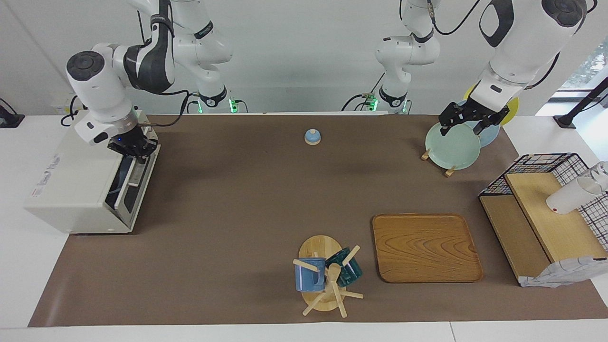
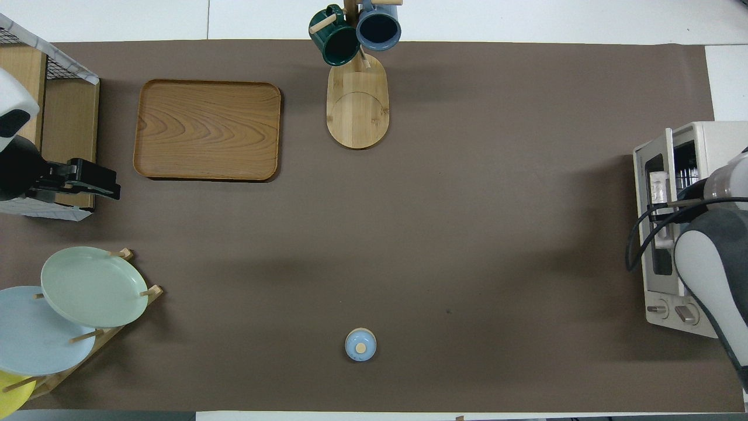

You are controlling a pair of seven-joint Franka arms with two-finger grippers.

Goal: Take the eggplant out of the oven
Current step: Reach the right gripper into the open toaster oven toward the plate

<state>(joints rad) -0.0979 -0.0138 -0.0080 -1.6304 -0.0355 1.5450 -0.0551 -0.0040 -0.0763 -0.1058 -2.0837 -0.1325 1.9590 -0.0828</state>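
your right gripper (image 1: 134, 148) is down at the top edge of the oven (image 1: 78, 190) door, at the right arm's end of the table; you cannot tell how its jaws stand, since the wrist covers them in the overhead view and they are dark against the door in the facing one. the oven's door looks slightly ajar, and the eggplant is hidden from you in both views. the glass shows only dark. your left gripper (image 1: 468, 121) waits in the air near the plates (image 1: 452, 145) in their rack, jaws spread. a wooden tray (image 1: 426, 247), a mug tree (image 1: 327, 278) and a small blue lid (image 1: 312, 137) sit on the mat. the wire shelf (image 1: 546, 213) is cut off at the frame edge.
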